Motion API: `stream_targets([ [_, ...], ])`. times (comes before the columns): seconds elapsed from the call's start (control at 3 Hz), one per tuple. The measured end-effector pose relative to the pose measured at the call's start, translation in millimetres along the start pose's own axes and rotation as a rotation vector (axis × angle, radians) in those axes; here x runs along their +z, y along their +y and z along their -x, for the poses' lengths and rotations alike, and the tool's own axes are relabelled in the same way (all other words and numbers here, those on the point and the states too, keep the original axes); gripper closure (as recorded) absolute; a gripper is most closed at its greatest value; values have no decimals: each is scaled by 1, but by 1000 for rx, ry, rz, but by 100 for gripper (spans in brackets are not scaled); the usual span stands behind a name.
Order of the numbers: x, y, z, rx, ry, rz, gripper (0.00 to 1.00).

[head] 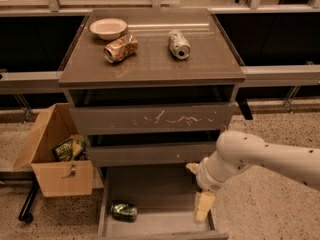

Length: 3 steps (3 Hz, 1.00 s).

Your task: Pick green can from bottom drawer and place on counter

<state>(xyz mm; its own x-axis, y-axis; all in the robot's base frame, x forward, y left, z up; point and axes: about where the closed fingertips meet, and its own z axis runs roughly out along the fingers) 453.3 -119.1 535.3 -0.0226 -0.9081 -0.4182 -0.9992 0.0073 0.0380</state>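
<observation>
The green can [124,210] lies on its side at the front left of the open bottom drawer [160,191]. My gripper [196,192] hangs over the drawer's right side, well to the right of the can and not touching it. Its pale fingers [203,205] are spread apart and hold nothing; one points down into the drawer. The white arm reaches in from the right. The counter [150,64] is the grey-brown cabinet top above the three drawers.
On the counter lie a tan-gold can [121,48], a silver-white can [179,44] and a white bowl [108,28]. The scratched drawer front [155,119] juts out above. An open cardboard box [55,156] with snack bags stands on the floor to the left.
</observation>
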Motion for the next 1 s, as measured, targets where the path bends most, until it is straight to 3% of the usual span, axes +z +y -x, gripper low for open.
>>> stream_targets([
  [0.33,69,-10,-23,30,9,14,0],
  [0.67,85,-18,-20,37,2,9,0],
  [1.0,123,-32,-2,22,-34,-9,0],
])
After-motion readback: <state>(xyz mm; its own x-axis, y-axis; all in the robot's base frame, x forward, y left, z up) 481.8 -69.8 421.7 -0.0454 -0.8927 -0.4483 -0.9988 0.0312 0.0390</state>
